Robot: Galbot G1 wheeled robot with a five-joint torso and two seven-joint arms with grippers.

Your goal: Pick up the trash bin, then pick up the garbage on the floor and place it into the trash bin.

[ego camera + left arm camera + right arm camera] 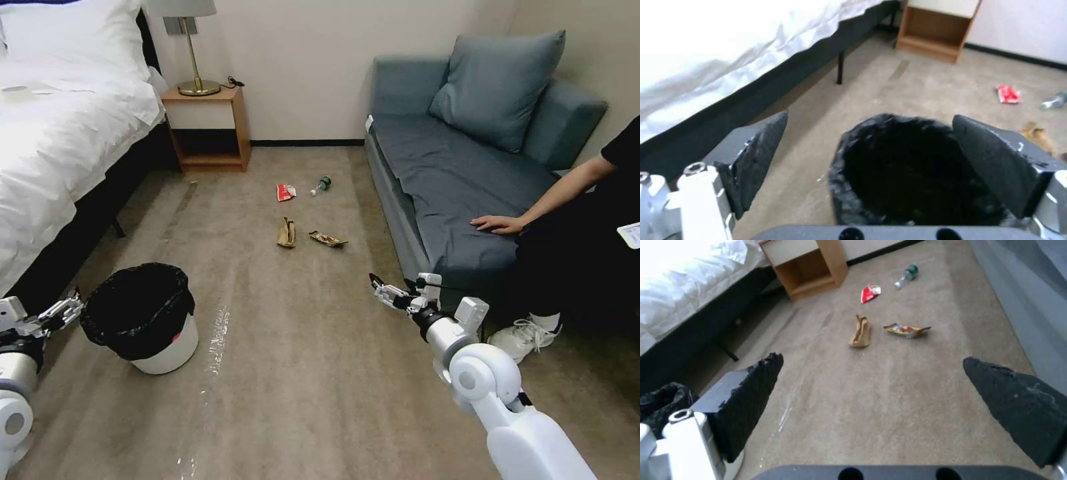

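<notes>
The trash bin point(167, 350) is white with a black bag point(907, 173) over its rim and stands on the floor point(300, 373) at the near left, beside the bed. My left gripper point(67, 310) is open, level with the bin's rim on its left side. In the left wrist view the rim lies between that gripper's point(870, 116) spread fingers point(760, 156). Farther off lie the garbage pieces: a red-and-white wrapper point(286, 192), a small bottle point(322, 185), a brown paper bag point(287, 233) and a yellow-brown snack wrapper point(327, 239). My right gripper point(380, 287) hangs open and empty above the carpet, short of them point(872, 359).
A bed point(60, 147) with white covers runs along the left. A wooden nightstand point(210, 127) with a lamp stands at the back wall. A blue-grey sofa point(453, 187) lines the right side. Open carpet lies between bed and sofa.
</notes>
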